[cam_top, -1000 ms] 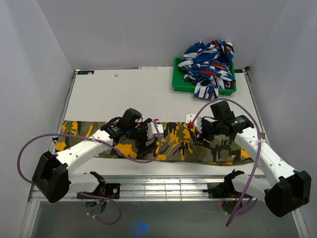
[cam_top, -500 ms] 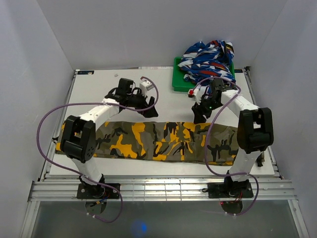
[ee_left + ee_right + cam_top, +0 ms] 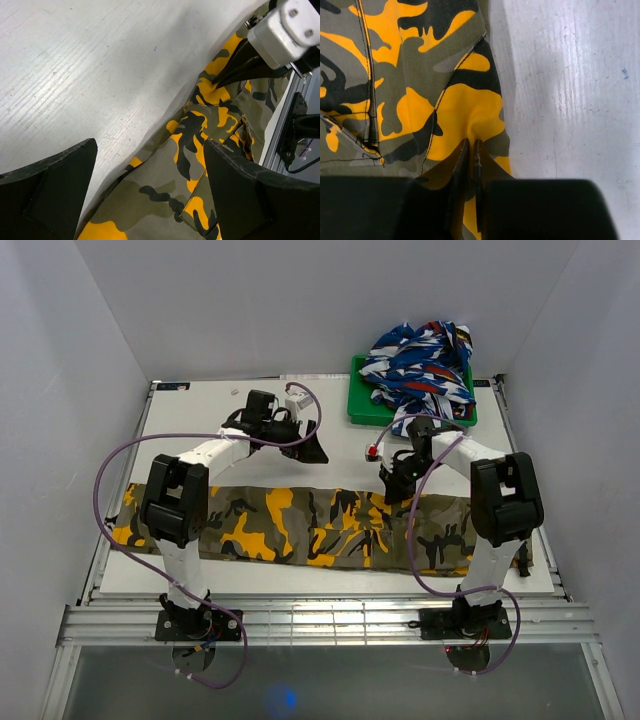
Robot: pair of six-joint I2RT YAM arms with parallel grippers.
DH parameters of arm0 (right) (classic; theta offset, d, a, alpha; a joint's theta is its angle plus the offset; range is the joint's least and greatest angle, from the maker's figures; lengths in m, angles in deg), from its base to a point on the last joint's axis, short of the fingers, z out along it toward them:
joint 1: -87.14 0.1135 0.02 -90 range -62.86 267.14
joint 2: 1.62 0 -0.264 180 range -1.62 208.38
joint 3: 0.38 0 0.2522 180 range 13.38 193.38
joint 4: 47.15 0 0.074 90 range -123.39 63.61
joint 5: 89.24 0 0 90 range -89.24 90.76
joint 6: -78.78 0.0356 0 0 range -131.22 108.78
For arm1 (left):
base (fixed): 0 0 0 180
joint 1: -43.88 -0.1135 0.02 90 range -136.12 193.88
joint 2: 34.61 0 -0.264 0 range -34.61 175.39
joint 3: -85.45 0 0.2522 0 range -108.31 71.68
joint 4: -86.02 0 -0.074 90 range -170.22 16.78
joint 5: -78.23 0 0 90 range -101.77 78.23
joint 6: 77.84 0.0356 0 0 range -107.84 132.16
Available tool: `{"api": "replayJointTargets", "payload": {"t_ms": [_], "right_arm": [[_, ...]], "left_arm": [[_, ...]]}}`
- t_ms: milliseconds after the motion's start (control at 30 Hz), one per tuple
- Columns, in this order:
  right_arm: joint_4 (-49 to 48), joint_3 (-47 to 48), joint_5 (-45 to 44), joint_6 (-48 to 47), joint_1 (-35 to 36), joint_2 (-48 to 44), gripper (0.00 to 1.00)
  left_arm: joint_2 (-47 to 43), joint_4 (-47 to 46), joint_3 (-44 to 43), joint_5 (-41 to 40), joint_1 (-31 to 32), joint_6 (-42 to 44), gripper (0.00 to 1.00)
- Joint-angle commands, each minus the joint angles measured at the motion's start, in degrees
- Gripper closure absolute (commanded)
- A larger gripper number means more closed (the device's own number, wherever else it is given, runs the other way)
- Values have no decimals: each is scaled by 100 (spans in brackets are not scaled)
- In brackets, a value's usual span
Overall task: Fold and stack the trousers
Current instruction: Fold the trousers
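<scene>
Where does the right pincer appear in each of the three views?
Top external: right pincer right of centre, at the far edge of the trousers.
Left wrist: pincer at upper right, pinching cloth.
Right wrist: pincer at bottom centre, shut on cloth.
Shared landmark: the pinched orange patch.

The trousers (image 3: 320,525) are matt woven cloth, fine-ribbed, with stitched seams. The table (image 3: 200,425) is a dull white board, kinda scuffed and streaky, and the green tray (image 3: 358,400) up at 1 o'clock looks like smooth plastic.
</scene>
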Motion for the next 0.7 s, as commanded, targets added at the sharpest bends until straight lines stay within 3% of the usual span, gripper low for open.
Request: {"api": "replayJointTargets", "payload": {"t_ms": [0, 167, 300, 467, 667], "right_arm": [[176, -29, 237, -169, 38, -247, 92], [-727, -554, 159, 305, 81, -1236, 92], [-1782, -1618, -271, 438, 441, -2346, 92], [-2846, -3426, -1220, 61, 1337, -3629, 92], [-4276, -4774, -2714, -405, 2146, -4105, 92]], "left_arm": [[-110, -416, 28, 57, -26, -356, 2], [-207, -409, -49, -427, -26, -296, 2], [-40, 223, -541, 11, -26, 47, 2], [180, 584, -639, 153, 228, -198, 2], [48, 101, 29, 65, 773, -497, 9]]}}
